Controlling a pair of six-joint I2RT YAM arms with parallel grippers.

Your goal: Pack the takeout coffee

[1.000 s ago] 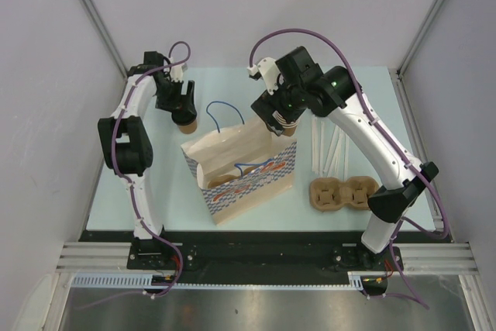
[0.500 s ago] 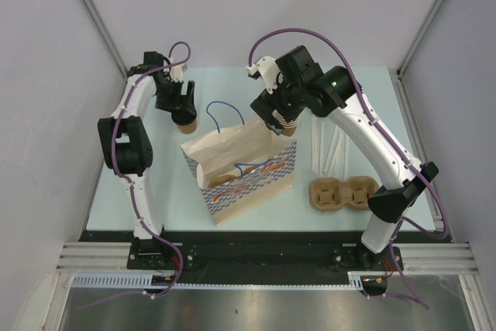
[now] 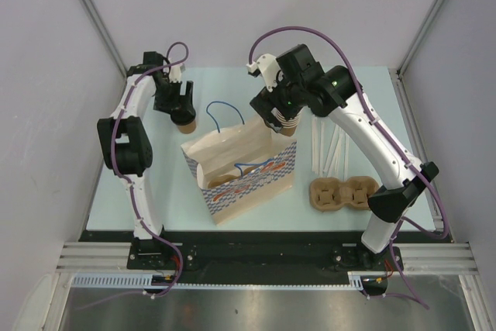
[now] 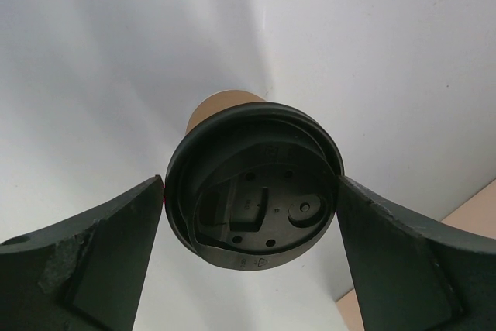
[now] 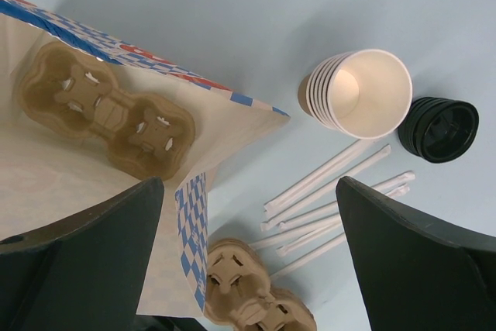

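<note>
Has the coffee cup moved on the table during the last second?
No. The coffee cup stands at the same spot, just left of the bag handle.

A blue bag handle [image 3: 223, 114] stands just beside the takeout coffee [image 3: 187, 122].

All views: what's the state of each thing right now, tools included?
Coffee: lidded, upright.
Left tool: open, astride the coffee.
Right tool: open, above the bag.
Bag: open, upright.
Carrier: lying inside the bag, empty.
Cup stack: nested, lidless.
Loose lid: off, beside the cup stack.
Straws: lying loose.
Second carrier: outside the bag, empty.
</note>
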